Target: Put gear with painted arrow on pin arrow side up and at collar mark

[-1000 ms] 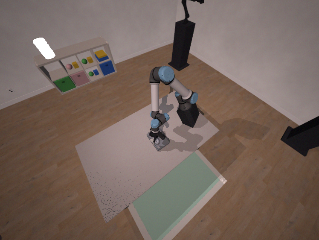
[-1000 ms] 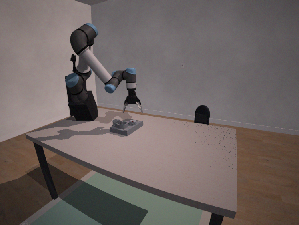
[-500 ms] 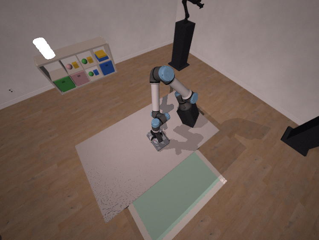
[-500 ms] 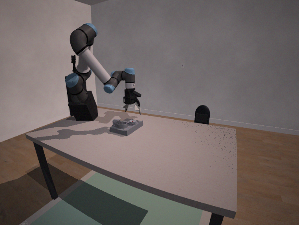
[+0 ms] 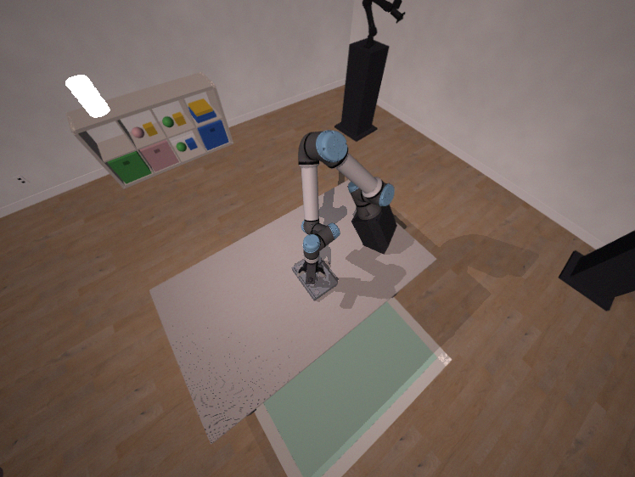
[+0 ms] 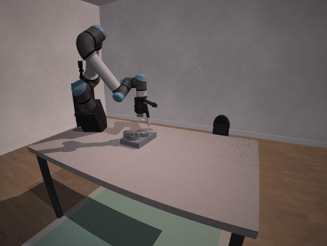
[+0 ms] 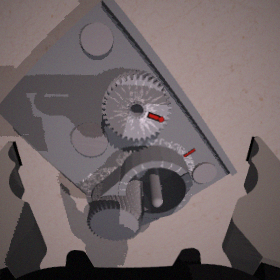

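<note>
In the wrist view the grey baseplate [image 7: 115, 125] lies turned like a diamond. The gear with the red arrow [image 7: 136, 111] lies flat on it, arrow side up, the arrow pointing right and slightly down. Just below the gear is the round collar [image 7: 150, 175] with a short red mark [image 7: 189, 152] on its upper right rim. The pin [image 7: 156, 189] stands bare in the collar's dark middle. My gripper [image 7: 133, 141] is open and empty, with one finger at each side of the view. It hangs above the plate [image 6: 137, 138], as the side view of the gripper [image 6: 145, 120] shows.
A smaller plain gear sits at the collar's lower left. Several low round bosses [image 7: 96, 39] stand on the plate. The arm's black base block [image 6: 91, 116] is at the table's far left corner. A dark chair back [image 6: 221, 124] shows behind the table.
</note>
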`<action>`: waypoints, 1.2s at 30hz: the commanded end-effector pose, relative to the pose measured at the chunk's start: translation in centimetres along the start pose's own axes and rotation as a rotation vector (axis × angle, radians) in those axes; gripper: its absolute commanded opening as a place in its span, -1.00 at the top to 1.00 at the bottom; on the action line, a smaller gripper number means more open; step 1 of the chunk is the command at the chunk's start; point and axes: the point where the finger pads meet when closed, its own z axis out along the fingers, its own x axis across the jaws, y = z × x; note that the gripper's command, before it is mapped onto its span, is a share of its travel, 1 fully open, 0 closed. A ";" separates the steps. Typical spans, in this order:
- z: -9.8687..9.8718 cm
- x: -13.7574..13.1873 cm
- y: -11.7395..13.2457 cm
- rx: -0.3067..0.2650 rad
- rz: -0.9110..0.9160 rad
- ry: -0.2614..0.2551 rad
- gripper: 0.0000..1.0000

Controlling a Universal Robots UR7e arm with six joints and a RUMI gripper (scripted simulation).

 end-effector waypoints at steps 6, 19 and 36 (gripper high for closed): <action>0.0 0.2 0.3 -0.010 0.330 0.002 -1.00; 0.0 0.3 0.6 -0.010 0.557 0.004 -1.00; 0.0 0.3 0.7 -0.010 0.634 0.004 -1.00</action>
